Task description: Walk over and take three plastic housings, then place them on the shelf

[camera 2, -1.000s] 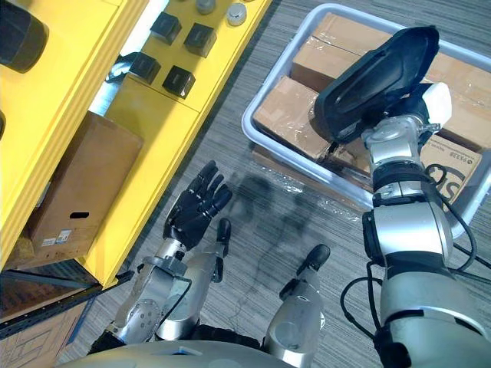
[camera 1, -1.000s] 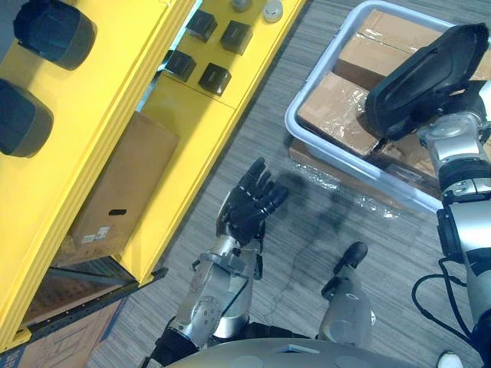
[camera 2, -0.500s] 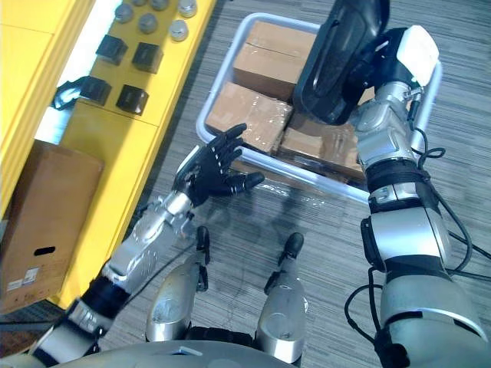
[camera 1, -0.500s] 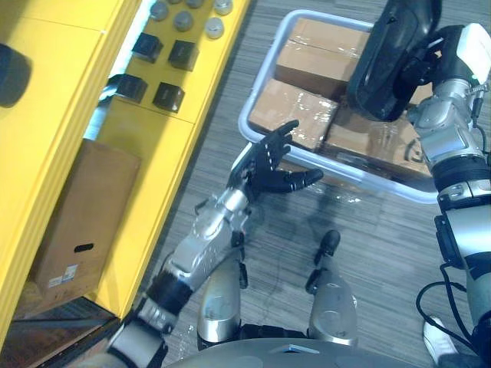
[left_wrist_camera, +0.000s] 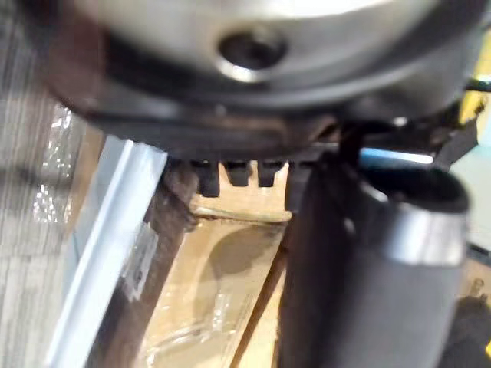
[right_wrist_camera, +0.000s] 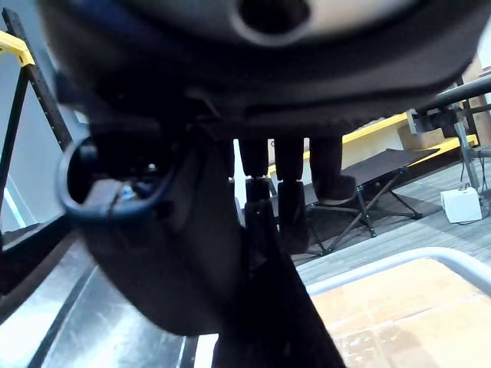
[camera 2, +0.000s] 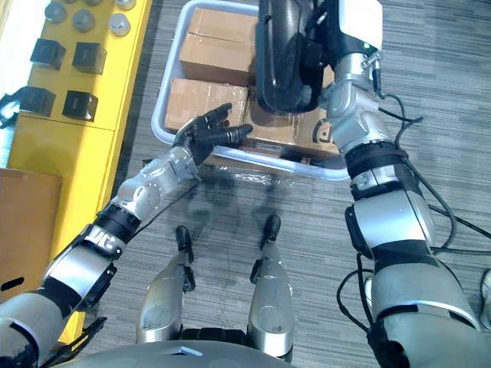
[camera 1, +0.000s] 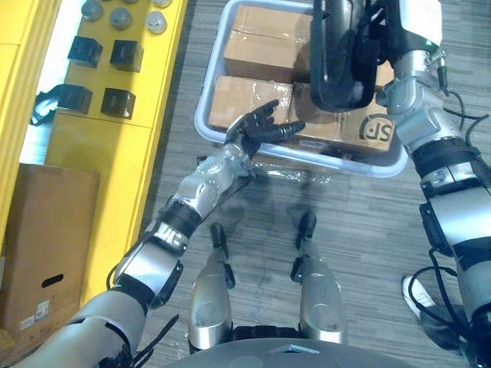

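Housing (camera 2: 280, 61) clamped by right hand (camera 2: 324, 46) fingers, raised to clear bin (camera 1: 201, 115), I think; left hand (camera 1: 257, 132) fingers apart, empty.

Glossy black plastic housing (camera 1: 337, 54) — film-wrapped cardboard boxes (camera 1: 239, 96).

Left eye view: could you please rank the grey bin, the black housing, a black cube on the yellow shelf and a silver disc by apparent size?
1. grey bin
2. black housing, raised nearer the camera, so enlarged
3. black cube
4. silver disc, only somewhat smaller
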Available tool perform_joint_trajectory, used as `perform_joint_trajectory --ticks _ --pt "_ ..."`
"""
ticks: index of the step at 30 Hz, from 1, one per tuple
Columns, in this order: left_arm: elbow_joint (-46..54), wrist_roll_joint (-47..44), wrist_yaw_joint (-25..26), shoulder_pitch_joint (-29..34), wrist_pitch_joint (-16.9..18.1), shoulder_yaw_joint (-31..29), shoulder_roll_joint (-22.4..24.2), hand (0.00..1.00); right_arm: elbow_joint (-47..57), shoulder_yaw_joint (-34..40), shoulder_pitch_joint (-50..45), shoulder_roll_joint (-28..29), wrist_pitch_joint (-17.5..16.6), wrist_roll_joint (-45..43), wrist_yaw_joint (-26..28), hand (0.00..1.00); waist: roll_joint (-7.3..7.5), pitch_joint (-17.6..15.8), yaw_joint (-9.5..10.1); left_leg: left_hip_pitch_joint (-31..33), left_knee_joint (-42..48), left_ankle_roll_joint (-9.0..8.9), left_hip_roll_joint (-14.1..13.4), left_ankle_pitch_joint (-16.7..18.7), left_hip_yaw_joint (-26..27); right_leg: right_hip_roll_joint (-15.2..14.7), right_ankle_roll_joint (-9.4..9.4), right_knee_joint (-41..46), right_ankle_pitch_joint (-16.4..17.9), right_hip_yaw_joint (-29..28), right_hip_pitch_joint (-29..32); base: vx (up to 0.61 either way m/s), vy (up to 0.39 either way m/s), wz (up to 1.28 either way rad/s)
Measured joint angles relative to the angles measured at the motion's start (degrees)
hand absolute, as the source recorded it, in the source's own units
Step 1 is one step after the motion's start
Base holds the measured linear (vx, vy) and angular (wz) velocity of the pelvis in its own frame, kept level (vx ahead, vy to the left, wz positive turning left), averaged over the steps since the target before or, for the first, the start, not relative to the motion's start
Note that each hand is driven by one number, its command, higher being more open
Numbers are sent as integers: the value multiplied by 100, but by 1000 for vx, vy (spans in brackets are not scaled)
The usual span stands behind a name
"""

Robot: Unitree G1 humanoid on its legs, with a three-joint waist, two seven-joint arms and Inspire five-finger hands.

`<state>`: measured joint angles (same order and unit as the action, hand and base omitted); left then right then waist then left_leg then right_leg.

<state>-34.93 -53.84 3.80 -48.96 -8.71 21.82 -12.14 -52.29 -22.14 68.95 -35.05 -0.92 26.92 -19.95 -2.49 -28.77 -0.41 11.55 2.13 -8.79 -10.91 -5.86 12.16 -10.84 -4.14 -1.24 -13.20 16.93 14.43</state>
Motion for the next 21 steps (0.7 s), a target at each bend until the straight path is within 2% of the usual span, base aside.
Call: perform_joint_trajectory --ticks 8,11,16,21 --pt "-284 -1880 -119 -65 160 -106 30 100 -138 -246 52 285 -75 372 117 0 102 -23 13 146 146 -9 -17 43 -36 8 16 1 -13 9 65 1 5 1" --pt "-390 -2506 -481 -129 233 -162 39 100 -208 -432 56 425 -86 415 124 0 214 -46 -10 163 177 -7 -21 55 -38 8 19 1 -16 6 70 0 0 0" --pt "-392 -2760 -1243 -352 211 -162 156 100 -315 -548 62 583 -137 423 154 0 308 -51 -14 175 187 -1 -21 59 -40 8 22 -1 -18 6 75 0 0 0" --pt "-484 -2911 -1399 -366 206 -164 182 100 -370 -556 66 598 -161 423 157 0 320 -53 -74 176 186 0 -21 60 -38 8 22 -4 -18 5 75 0 0 0"
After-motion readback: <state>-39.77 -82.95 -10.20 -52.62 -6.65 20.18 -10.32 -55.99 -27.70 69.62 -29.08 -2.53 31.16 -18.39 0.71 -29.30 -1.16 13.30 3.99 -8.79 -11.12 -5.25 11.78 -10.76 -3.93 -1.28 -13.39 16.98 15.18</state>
